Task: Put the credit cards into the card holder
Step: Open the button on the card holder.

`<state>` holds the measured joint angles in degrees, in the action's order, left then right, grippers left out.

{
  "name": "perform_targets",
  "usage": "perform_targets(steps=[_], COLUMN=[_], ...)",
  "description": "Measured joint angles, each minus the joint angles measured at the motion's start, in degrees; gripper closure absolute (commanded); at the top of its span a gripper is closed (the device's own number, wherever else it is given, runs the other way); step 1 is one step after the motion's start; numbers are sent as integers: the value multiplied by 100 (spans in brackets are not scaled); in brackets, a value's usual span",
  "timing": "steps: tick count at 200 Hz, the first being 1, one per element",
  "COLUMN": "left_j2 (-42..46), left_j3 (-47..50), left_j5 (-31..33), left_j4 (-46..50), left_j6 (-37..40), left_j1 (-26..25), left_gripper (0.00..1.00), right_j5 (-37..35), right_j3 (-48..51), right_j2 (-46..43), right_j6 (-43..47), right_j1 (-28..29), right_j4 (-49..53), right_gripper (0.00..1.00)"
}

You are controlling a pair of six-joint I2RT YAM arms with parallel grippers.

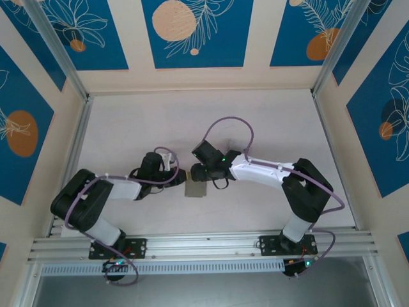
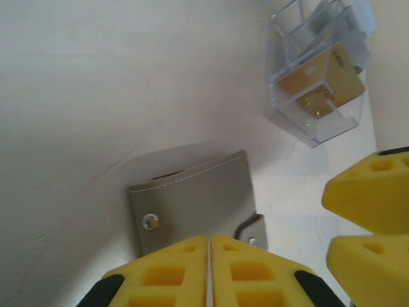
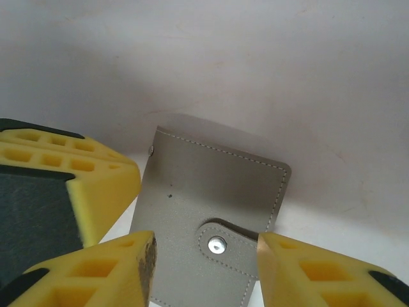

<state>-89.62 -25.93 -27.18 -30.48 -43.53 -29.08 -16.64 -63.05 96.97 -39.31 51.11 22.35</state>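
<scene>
The card holder [image 3: 211, 192] is a dull-grey wallet lying folded shut on the table, its snap tab [image 3: 220, 246] fastened. My right gripper [image 3: 204, 240] is open, one fingertip on each side of that tab. My left gripper [image 2: 209, 239] is shut, its yellow pads pressed together over the near edge of the card holder [image 2: 192, 198]. From above, both grippers [image 1: 181, 175] [image 1: 197, 173] meet at the card holder [image 1: 196, 190]. An orange-tan credit card [image 2: 319, 77] stands inside a clear plastic box [image 2: 316, 128]; paler cards behind it are hard to tell apart.
The clear box sits just beyond the wallet, close to the right gripper's yellow fingers [image 2: 367, 192]. The left gripper's finger [image 3: 70, 173] crowds the wallet's left side. Aluminium rails [image 1: 70, 147] and patterned walls border the pale tabletop [image 1: 192, 121].
</scene>
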Motion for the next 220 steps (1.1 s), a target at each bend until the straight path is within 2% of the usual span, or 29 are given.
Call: perform_targets(steps=[97, 139, 162, 185, 220], left_j2=[-474, -511, -511, -511, -511], left_j3=[103, 168, 208, 245, 319], left_j5=[219, 337, 387, 457, 564], left_j4=[-601, -791, -857, -927, -1054], left_j6=[-9, -9, -9, -7, -9], left_j1=[-195, -258, -273, -299, -332], left_gripper=[97, 99, 100, 100, 100], right_j5=[-669, -1045, -1207, -1375, -1443], right_j3=[-470, -675, -769, -778, -538], right_j2=[844, 1067, 1126, 1108, 684], right_j6=[-94, -205, -286, -334, -310], right_j1=[455, 560, 612, 658, 636], right_j4=[649, 944, 1034, 1062, 1161], right_gripper=[55, 65, 80, 100, 100])
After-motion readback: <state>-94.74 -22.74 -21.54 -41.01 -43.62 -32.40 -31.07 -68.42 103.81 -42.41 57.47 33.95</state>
